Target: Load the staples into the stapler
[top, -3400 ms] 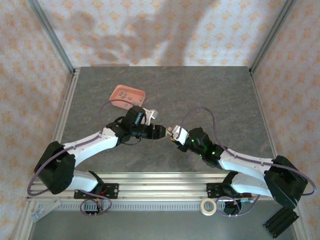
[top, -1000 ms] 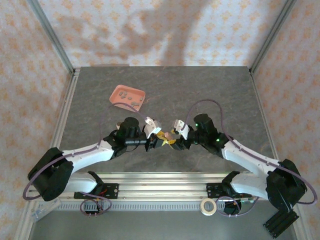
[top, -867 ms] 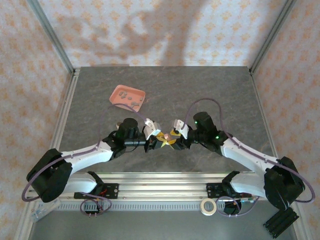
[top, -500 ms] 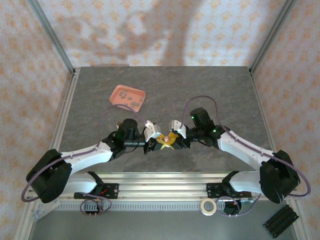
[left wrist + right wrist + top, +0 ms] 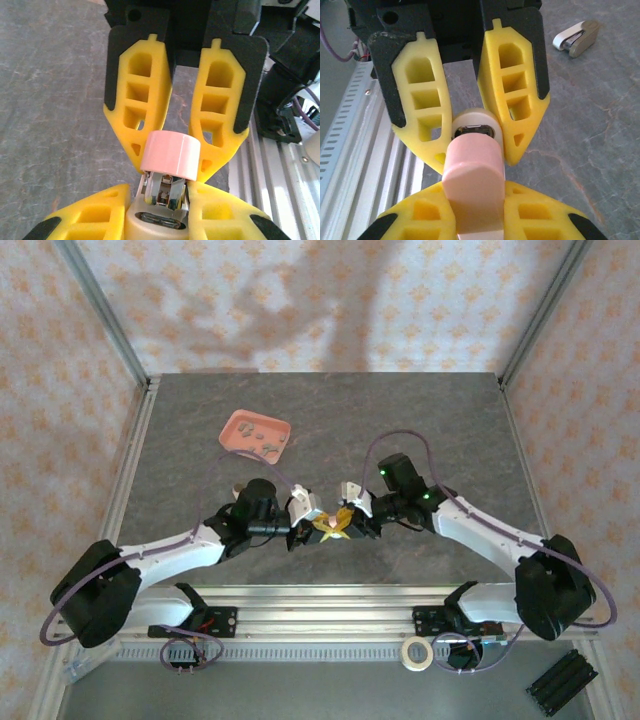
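Where the two arms meet on the near side of the salmon-pink tray (image 5: 228, 430), well apart from it and toward the arm bases, you see the stapler (image 5: 329, 524) spanning the gap between both tools. Your left gripper (image 5: 308, 528) reaches it from the side nearer the tray and is pressed onto the cream body (image 5: 476, 129); in the left wrist view its yellow fingers (image 5: 90, 220) sit tight against either flank of that body. Your right gripper (image 5: 350, 522) comes from the side farther from the tray and pinches the pink cap (image 5: 171, 155), its own fingers (image 5: 420, 220) closed against the cap's two sides in the right wrist view. Between cap and body a short length of the silvery channel (image 5: 160, 192) is exposed, so the two halves stand slightly apart along one line. Whether the stapler touches the table (image 5: 420, 420) you cannot tell. The staples (image 5: 262, 436) lie as small grey clumps inside the tray, spread from its far left to its near right part. A small pale clip-shaped piece (image 5: 577, 37) lies flat on the table; how it lies with respect to the tray cannot be told.
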`<state>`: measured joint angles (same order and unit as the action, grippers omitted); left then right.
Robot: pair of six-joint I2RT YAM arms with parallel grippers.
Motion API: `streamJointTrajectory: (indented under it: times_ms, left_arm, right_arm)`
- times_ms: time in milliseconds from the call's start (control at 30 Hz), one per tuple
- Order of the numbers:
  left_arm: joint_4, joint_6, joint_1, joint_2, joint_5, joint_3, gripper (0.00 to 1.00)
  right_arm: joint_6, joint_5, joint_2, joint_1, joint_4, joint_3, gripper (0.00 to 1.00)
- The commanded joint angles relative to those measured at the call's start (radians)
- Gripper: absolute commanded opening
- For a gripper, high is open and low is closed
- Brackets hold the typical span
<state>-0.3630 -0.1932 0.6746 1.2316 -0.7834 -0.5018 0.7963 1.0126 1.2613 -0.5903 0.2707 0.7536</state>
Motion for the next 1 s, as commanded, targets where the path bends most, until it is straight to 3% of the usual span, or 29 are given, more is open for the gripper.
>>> streamJointTrajectory:
  times_ms: [0,333,967]
  left_arm:
    - [-0.007,-0.036,0.005,-0.041,0.112,0.015,0.2]
    - [-0.008,0.002,0.005,-0.066,0.21,0.046,0.45]
    - [-0.163,0.146,0.005,-0.044,0.226,0.052,0.49]
  right_arm:
    - [-0.078,-0.045,-0.072,-0.005,-0.085,-0.046,0.11]
    - [-0.107,-0.173,-0.149,-0.005,-0.154,-0.101,0.08]
    - [-0.104,-0.159,-0.123,-0.019,-0.178,-0.112,0.07]
